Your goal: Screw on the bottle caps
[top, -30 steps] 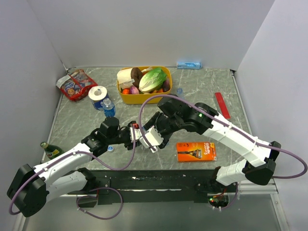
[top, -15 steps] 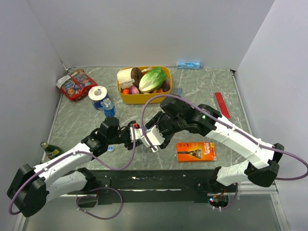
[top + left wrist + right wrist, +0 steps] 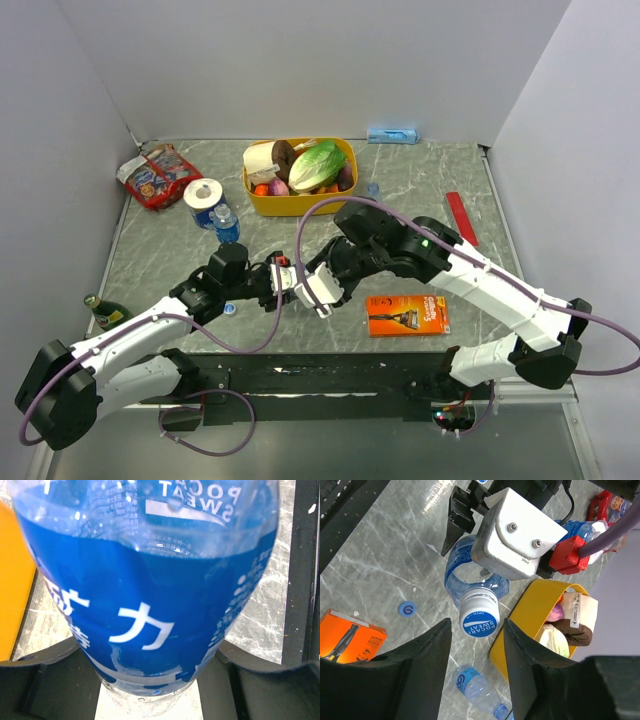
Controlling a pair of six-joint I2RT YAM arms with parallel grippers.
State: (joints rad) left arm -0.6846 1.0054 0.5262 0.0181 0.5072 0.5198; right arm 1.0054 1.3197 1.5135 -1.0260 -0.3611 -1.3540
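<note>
My left gripper (image 3: 280, 280) is shut on a clear bottle with a blue label (image 3: 145, 595), held tilted above the table. In the right wrist view this bottle (image 3: 470, 570) has a blue-topped cap (image 3: 478, 618) on its neck. My right gripper (image 3: 477, 630) is open, its jaws either side of that cap without touching it; it also shows in the top view (image 3: 318, 288). A loose blue cap (image 3: 407, 609) lies on the table below. Another loose cap (image 3: 230, 308) lies by my left arm. A second bottle (image 3: 225, 222) stands at the left. A third bottle (image 3: 477, 690) stands by the yellow tub.
A yellow tub (image 3: 345, 150) of food stands at the back centre. A tape roll (image 3: 204, 195) and a snack bag (image 3: 158, 176) are at the back left, a green glass bottle (image 3: 105, 312) at the left edge. An orange box (image 3: 405, 315) and a red bar (image 3: 461, 219) lie to the right.
My right arm has shifted slightly to the right, its gripper still at the bottle's cap. My left arm and the bottle have held still.
</note>
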